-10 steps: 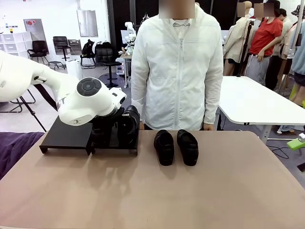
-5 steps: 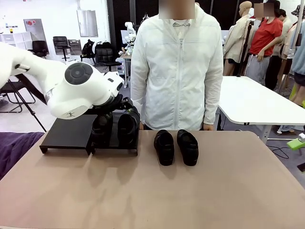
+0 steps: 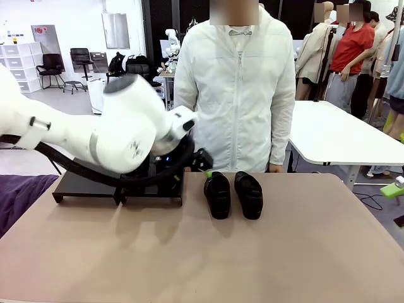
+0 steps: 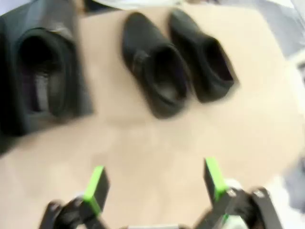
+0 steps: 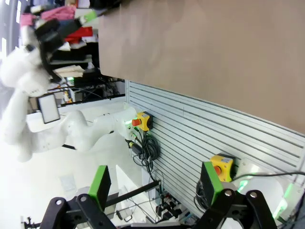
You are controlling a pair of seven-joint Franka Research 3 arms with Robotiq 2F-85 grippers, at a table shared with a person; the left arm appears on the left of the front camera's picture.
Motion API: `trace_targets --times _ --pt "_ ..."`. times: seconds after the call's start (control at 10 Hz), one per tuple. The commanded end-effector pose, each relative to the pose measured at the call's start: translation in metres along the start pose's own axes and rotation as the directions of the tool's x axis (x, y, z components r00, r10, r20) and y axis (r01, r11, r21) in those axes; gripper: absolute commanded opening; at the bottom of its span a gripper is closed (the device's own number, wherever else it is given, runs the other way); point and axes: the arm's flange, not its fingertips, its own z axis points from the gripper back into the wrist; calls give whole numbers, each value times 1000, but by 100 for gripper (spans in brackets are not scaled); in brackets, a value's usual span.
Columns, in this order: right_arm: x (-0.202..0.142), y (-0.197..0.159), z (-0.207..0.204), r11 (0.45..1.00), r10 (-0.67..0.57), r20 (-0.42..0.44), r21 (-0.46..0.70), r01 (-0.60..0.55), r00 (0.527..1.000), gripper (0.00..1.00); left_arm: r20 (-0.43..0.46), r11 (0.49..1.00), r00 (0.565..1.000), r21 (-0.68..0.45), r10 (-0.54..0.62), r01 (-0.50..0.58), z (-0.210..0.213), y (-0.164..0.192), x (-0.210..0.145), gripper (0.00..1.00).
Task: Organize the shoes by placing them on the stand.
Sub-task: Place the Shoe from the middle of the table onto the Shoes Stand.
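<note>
Pair of shoes (image 3: 218, 194) side by side on the desk (image 3: 284, 252), just right of the stand (image 3: 79, 186); two more shoes sit on the stand. Left jaws and right jaws both apart, empty.

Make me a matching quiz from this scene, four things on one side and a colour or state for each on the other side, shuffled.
Things:
1. left pincer
2. stand
3. table
4. person's jacket

Colour or state:
A. white
B. tan
C. open
D. black

Pairs: 1-C, 2-D, 3-B, 4-A
</note>
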Motion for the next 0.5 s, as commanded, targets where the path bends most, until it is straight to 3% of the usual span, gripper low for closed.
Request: trace_targets --times 0.0,0.2,0.3,0.4 --pt "1 1 3 1000 25 1 17 -25 1000 100 -228 973 965 -218 -126 76 212 188 53 100" --pt "1 1 3 1000 25 1 17 -25 1000 100 -267 945 948 -316 -172 82 221 213 47 100" --pt "1 1 3 1000 25 1 17 -25 1000 100 -294 920 916 -358 -272 159 224 229 34 100" --pt "1 1 3 1000 25 1 17 -25 1000 100 -371 925 888 -356 -272 135 228 251 15 100"
